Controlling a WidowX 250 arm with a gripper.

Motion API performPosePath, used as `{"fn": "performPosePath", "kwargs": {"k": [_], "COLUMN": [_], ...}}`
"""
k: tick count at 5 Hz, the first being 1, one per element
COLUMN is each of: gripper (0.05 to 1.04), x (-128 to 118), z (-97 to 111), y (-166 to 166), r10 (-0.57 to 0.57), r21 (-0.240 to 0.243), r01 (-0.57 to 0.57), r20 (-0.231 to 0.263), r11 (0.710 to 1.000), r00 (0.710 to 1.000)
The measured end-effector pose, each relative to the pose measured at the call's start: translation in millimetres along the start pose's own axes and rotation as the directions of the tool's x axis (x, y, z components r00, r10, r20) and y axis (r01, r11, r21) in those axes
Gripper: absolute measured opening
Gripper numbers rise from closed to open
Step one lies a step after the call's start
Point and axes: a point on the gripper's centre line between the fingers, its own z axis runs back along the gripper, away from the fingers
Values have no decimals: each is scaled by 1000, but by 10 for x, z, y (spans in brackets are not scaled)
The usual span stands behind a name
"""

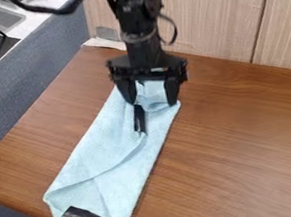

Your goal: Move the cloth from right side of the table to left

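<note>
against cloth (pixel 117 152) at far end, gripper (pixel 152 103) spread wide

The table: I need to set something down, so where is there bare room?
In the picture, a broad patch of table lies between the cloth and wall panels; a narrower one lies left of the cloth. It's crowded around the gripper, at the cloth's far end.
</note>
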Motion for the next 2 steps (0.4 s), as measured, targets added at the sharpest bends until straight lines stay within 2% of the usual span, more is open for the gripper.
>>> {"fn": "performPosePath", "kwargs": {"k": [2], "gripper": [1000], "x": [-32], "z": [613], "y": [34], "r10": [19], "r21": [8], "r01": [-20], "r20": [95], "r11": [1000], "r00": [995]}}
